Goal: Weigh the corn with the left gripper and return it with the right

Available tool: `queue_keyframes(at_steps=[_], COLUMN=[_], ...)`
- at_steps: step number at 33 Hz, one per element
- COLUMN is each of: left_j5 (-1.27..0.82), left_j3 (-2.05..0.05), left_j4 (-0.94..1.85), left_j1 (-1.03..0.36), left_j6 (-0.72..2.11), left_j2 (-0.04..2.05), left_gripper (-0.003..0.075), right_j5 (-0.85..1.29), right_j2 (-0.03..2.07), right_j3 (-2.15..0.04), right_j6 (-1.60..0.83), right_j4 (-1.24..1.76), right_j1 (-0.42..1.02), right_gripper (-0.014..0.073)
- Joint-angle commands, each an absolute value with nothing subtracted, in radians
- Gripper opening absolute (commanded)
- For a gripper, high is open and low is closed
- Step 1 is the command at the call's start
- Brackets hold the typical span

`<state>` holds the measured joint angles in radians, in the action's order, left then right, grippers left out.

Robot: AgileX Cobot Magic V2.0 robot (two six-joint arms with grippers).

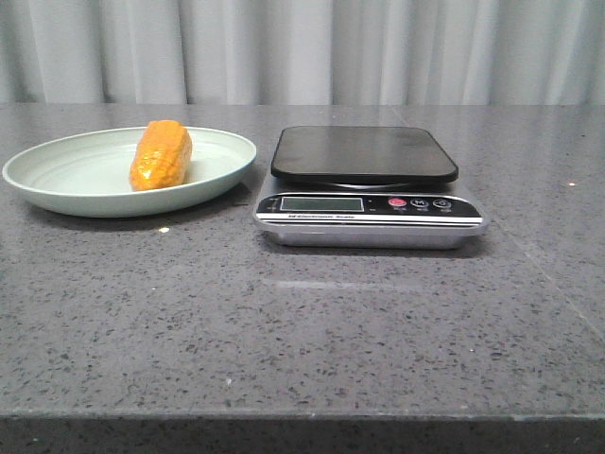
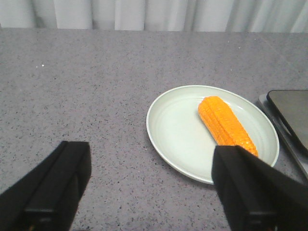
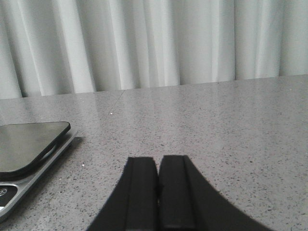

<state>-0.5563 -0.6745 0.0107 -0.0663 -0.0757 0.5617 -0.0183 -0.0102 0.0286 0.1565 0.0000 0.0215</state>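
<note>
Two grippers wait apart from the work, and neither holds anything. One corn (image 1: 161, 155) lies on its side in the pale green plate (image 1: 57, 185), which sits on the grey counter (image 1: 302, 322) just beside the scale (image 1: 369, 203); the scale's black platform (image 1: 364, 153) is bare. So the task looks to be at its very first step, the pickup for weighing, with nothing yet lifted

Seen from the left wrist, the left gripper (image 2: 151, 187) is spread wide, its two black fingers (image 2: 55, 185) well apart and above the counter. The corn (image 2: 226, 122) lies ahead of that gripper and off toward one finger's side, not between the fingers; part of its near end is hidden behind that finger. The plate's rim (image 2: 159, 139) is also ahead of the gripper

The right gripper (image 3: 157, 192) is clenched, fingers pressed together on nothing, with the scale (image 3: 33, 144) ahead and off to one side of it

My judgement of the next move: the left gripper needs to shift sideways until the cob is centred between its fingers, turn so the fingers cross the cob's short width, then come down inside the plate without striking the rim. The glossy, rounded cob may roll or slip, so a squeeze near its middle seems safest
</note>
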Motion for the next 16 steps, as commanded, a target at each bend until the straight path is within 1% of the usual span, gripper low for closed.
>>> queue_keyframes(at_steps=[1,4,7,16], left_j5=[-0.524,-0.55,-0.564,-0.592], left_j3=[-0.765,-0.827,-0.897,-1.094], left_j4=[0.038,0.125,0.219,0.216], left_j1=[-0.074,-0.081,-0.12,-0.311], left_j6=[-0.081,-0.05,0.032,0.028], left_j2=[0.624,0.691,0.782,1.094], left_gripper=[0.0603,0.0603,0.0603,0.0597], right_j5=[-0.099,-0.099,-0.099,-0.099], right_j2=[-0.026,-0.026,-0.026,-0.026], right_j3=[0.02,0.02,0.02,0.02], right_j6=[0.153,0.153,0.153,0.153], right_j4=[0.0,0.0,0.0,0.0], right_j1=[0.016,0.016,0.016,0.016], right_gripper=[0.0148,0.0148,0.0148,0.0148])
